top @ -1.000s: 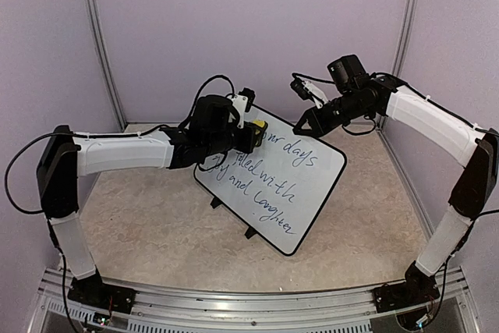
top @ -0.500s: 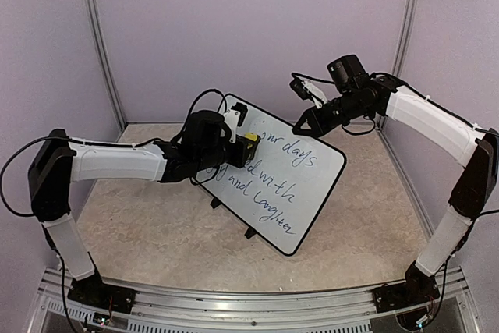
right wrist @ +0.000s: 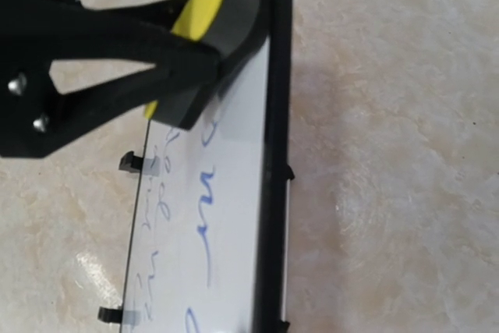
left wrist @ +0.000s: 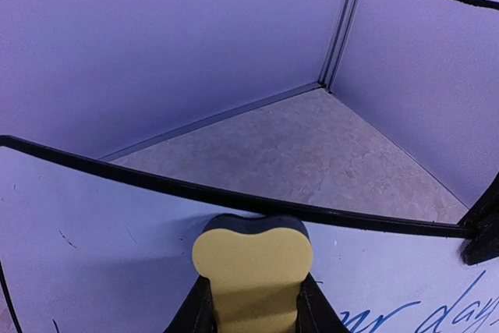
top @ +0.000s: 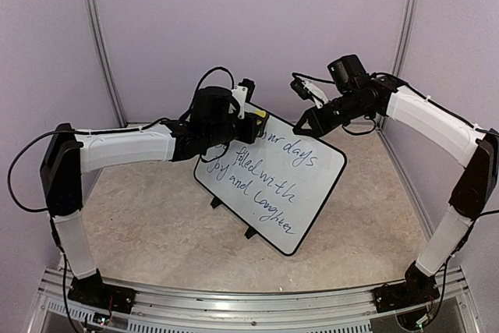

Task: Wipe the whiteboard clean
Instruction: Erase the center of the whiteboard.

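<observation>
The whiteboard (top: 316, 181) stands tilted on small black feet, with blue cursive lines across its middle and right. A yellow eraser with a black pad (top: 258, 120) presses on the board's upper left corner, just under the black frame (left wrist: 234, 193). My left gripper (top: 251, 124) is shut on that eraser (left wrist: 251, 259), a black finger (left wrist: 196, 311) on each side. My right gripper (top: 301, 125) is shut on the board's far edge; its fingers are out of its own view, where the frame (right wrist: 270, 193) runs down to the bottom middle beside blue writing (right wrist: 204, 232).
The board rests on a beige mottled tabletop (top: 148, 224) enclosed by lilac walls (top: 249, 21) with metal corner posts (top: 101, 52). A black cable (top: 210, 79) loops above the left wrist. The left gripper's fingers (right wrist: 109, 44) fill the right wrist view's upper left.
My left gripper slid the eraser down and left over the board, then back up to the upper corner. The right arm and the board have stayed still.
</observation>
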Robot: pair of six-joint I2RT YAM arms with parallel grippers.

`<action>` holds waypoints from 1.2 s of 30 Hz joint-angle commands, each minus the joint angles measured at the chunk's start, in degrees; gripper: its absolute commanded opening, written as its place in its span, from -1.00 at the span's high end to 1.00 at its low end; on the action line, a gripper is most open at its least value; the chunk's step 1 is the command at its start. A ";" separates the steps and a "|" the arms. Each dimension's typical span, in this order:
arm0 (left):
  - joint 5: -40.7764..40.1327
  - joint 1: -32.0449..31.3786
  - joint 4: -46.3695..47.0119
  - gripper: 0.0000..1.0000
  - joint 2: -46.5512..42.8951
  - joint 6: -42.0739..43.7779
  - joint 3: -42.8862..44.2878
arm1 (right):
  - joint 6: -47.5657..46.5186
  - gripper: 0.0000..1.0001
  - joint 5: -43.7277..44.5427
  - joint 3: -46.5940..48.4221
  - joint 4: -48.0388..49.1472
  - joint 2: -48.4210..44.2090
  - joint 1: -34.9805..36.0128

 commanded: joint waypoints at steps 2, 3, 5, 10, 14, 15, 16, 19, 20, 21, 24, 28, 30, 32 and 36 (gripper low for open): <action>3.77 0.20 -2.45 0.70 4.27 0.24 1.97 | -6.85 1.00 -7.29 -0.14 2.10 -3.24 3.75; 4.31 0.12 -2.06 0.70 4.03 -0.23 0.95 | -6.85 1.00 -7.19 -0.12 2.08 -3.28 3.76; 4.78 -0.12 -0.82 0.70 3.11 -1.23 -2.00 | -6.85 1.00 -7.27 -0.05 2.10 -3.28 3.73; 4.62 0.62 1.80 0.70 -0.55 -4.49 -10.54 | -6.80 1.00 -7.40 -0.05 2.08 -3.17 3.71; 4.70 1.82 3.01 0.70 -3.40 -7.07 -16.31 | -6.76 1.00 -7.42 -0.05 2.14 -3.35 3.76; 4.81 1.80 3.14 0.70 -3.84 -7.34 -17.34 | -6.71 1.00 -7.42 -0.05 2.12 -3.37 3.73; 4.88 1.65 3.31 0.70 -4.49 -7.73 -18.29 | -6.71 1.00 -7.38 -0.05 2.13 -3.45 3.69; 5.02 0.97 3.67 0.70 -5.50 -8.46 -20.17 | -6.76 1.00 -7.10 -0.05 2.23 -3.55 3.76; 4.86 0.63 3.69 0.70 -5.67 -8.55 -20.48 | -6.71 1.00 -6.95 -0.05 2.22 -3.50 3.69; 4.59 0.31 3.57 0.70 -5.74 -8.50 -20.57 | -6.68 1.00 -6.78 0.02 2.17 -3.40 3.74; 4.28 -0.15 3.50 0.70 -5.43 -8.46 -20.51 | -6.67 1.00 -6.47 0.14 2.14 -3.20 3.70; 4.45 -0.16 3.72 0.70 -4.62 -8.19 -18.68 | -6.68 1.00 -6.47 0.17 2.23 -3.09 3.67; 4.22 -0.17 3.36 0.70 -3.74 -7.62 -16.49 | -6.67 1.00 -6.53 0.29 2.13 -2.95 3.73; 4.27 -0.15 2.86 0.70 -2.67 -7.08 -13.53 | -6.67 1.00 -6.63 0.38 2.15 -2.93 3.71; 6.15 -1.04 2.03 0.70 -0.14 -6.71 -7.92 | -6.72 1.00 -6.38 0.39 2.06 -3.01 3.76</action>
